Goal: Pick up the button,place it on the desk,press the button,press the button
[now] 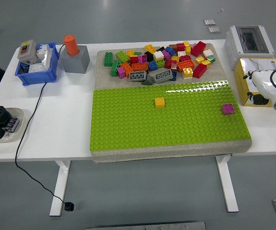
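Here, each line names one part of the scene, with places given by clock face from the table's centre.

Viewpoint: high camera looking down over a white table (61, 129).

Button: a grey button box (26, 51) with two coloured caps sits at ten o'clock, propped on other white parts inside a blue bin (36, 74). It is not yet on the desk, so by my reading the task has not begun.

Cable: one black cable (25, 129) runs from the bin over the near edge to the floor; it probably belongs to the box and could drag when the box is lifted.

Right hand: the white right hand (261, 86) is at three o'clock, at the picture's edge, in front of a yellow and white carton (253, 64). It holds nothing; whether its fingers are spread or curled, I cannot tell.

Left hand: not visible.

Reach: the hand is well apart from the bin, the full table width away.

Baseplate: one green studded plate (128, 124) fills the centre, left flat for building.

Bricks on plate: two, one yellow brick (160, 102) near the middle and one magenta brick (228, 109) toward three o'clock.

Brick pile: many mixed bricks (159, 60) heaped at twelve o'clock, too many to count.

Orange-topped block: one grey block (75, 58) with an orange cylinder, just beside the bin.

Tray: one pale tray (10, 115) at nine o'clock holding two black round parts.

Breaker box: one white cabinet (249, 40) at two o'clock.
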### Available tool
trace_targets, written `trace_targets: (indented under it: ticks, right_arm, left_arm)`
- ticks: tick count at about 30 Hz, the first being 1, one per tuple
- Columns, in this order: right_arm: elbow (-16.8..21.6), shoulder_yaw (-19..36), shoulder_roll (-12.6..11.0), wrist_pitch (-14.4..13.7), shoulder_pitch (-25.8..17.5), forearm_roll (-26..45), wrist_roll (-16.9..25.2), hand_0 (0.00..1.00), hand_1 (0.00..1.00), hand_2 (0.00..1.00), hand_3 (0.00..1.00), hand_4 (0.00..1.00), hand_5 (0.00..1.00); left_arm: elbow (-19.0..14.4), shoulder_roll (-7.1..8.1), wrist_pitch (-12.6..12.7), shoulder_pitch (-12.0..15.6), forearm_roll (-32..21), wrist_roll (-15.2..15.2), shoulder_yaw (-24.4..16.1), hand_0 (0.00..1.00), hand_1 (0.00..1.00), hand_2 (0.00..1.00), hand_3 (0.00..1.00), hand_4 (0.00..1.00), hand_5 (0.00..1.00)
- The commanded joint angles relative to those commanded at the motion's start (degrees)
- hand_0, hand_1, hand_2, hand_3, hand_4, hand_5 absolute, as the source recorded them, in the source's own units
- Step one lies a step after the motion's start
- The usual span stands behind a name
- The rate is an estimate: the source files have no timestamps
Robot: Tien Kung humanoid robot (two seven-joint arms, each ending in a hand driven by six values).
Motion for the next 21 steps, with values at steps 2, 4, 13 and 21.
trace_targets:
  ticks: [2, 4, 13, 21]
  right_arm:
    - [0.33, -0.02, -0.07, -0.1, -0.12, 0.06, -0.33, 0.652, 0.662, 0.756, 0.75, 0.683, 0.045]
    - [0.34, 0.07, 0.01, -0.16, -0.28, 0.31, -0.54, 0.652, 0.662, 0.756, 0.75, 0.683, 0.045]
    - [0.05, -1.33, 1.21, -0.14, -0.7, 2.53, -0.3, 0.649, 0.658, 0.761, 0.742, 0.684, 0.058]
    - [0.85, -5.4, 2.09, 0.32, -0.46, 4.87, 0.53, 0.646, 0.656, 0.758, 0.738, 0.682, 0.071]
  left_arm:
    - [0.0, 0.09, -0.01, 0.16, 0.35, 0.09, -0.39, 0.654, 0.631, 0.669, 0.713, 0.719, 0.471]
    - [0.0, 0.12, -0.02, 0.3, 0.7, 0.21, -0.72, 0.654, 0.631, 0.669, 0.713, 0.719, 0.471]
    - [0.0, -0.23, -0.03, 0.54, 0.05, -0.07, 0.08, 0.651, 0.629, 0.669, 0.702, 0.701, 0.455]
    - [0.0, -0.33, -0.12, 0.86, 1.16, 0.08, -1.02, 0.651, 0.628, 0.667, 0.701, 0.7, 0.451]
